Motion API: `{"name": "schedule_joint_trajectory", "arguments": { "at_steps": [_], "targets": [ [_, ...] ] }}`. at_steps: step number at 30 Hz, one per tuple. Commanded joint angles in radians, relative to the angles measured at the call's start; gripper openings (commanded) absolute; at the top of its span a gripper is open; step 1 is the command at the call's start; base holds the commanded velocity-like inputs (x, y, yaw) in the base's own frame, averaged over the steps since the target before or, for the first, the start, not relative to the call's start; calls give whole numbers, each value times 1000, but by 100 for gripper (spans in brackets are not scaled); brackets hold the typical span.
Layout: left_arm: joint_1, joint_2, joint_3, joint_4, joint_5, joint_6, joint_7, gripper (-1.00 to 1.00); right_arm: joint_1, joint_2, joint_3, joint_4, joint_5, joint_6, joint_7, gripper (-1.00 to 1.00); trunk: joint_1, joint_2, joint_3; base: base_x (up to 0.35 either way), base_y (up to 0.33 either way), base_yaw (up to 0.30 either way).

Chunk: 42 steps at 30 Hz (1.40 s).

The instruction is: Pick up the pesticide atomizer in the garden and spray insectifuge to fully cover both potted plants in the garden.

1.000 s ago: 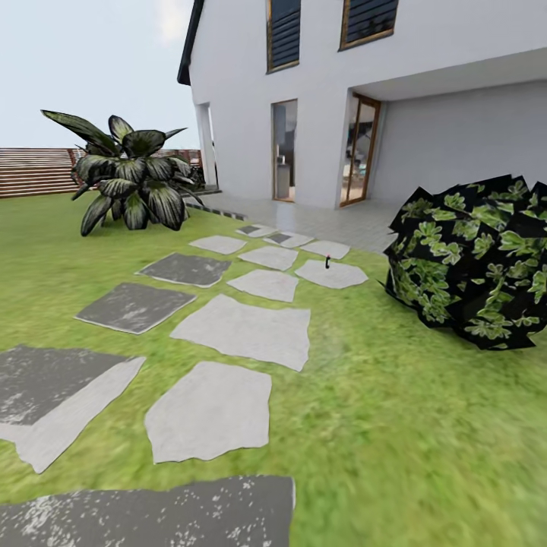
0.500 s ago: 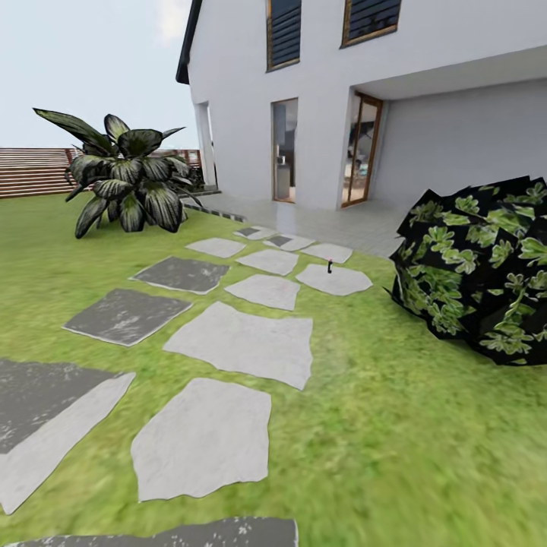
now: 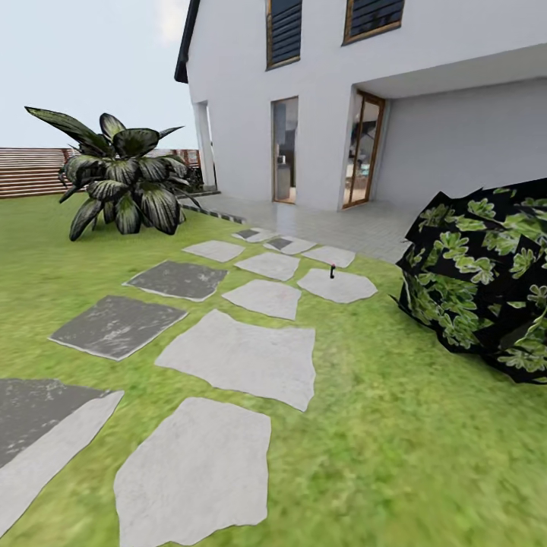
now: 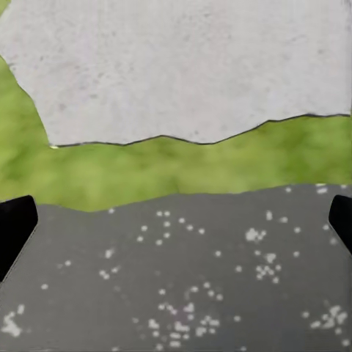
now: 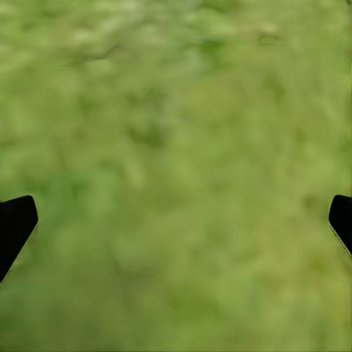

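Observation:
The garden lawn [image 3: 425, 456] spreads ahead, crossed by a path of flat grey stepping stones [image 3: 239, 353]. A tiny dark upright object [image 3: 331, 271] stands on a far stone; it is the pesticide atomizer. The pesticide atomizer and the potted plants are in view. My left gripper [image 4: 176, 227] is open over a dark speckled stone [image 4: 183, 279], its black fingertips [image 4: 15, 227] at the frame's edges. My right gripper [image 5: 176, 227] is open over bare grass [image 5: 176, 147], with nothing between its fingers.
A big dark plant with broad striped leaves [image 3: 125, 178] stands at the left back. A large dark bush with green leaves [image 3: 482, 273] blocks the right. A white house [image 3: 342, 99] with glass doors and a brown slatted fence [image 3: 30, 171] close the background.
The whole head view has shifted: the stones slide nearer and lower, the bush moves further right. The camera has travelled forward along the path.

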Motion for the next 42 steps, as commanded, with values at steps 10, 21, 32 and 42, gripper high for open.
{"name": "schedule_joint_trajectory", "arguments": {
  "at_steps": [10,21,32,42],
  "targets": [
    [-1,0,3,1,-2,-3,0,100,-1,1,-4,1,11,-3,-3,100,0,0,-1,338,0,0],
    [-1,0,3,1,-2,-3,0,100,-1,1,-4,2,11,-3,-3,100,0,0,-1,338,0,0],
    [-1,0,3,1,-2,-3,0,100,-1,2,-4,2,11,-2,-3,100,0,0,-1,338,0,0],
    [-1,0,3,1,-3,-3,0,100,-1,2,-4,2,11,-2,-3,100,0,0,-1,338,0,0]
  ]
}}
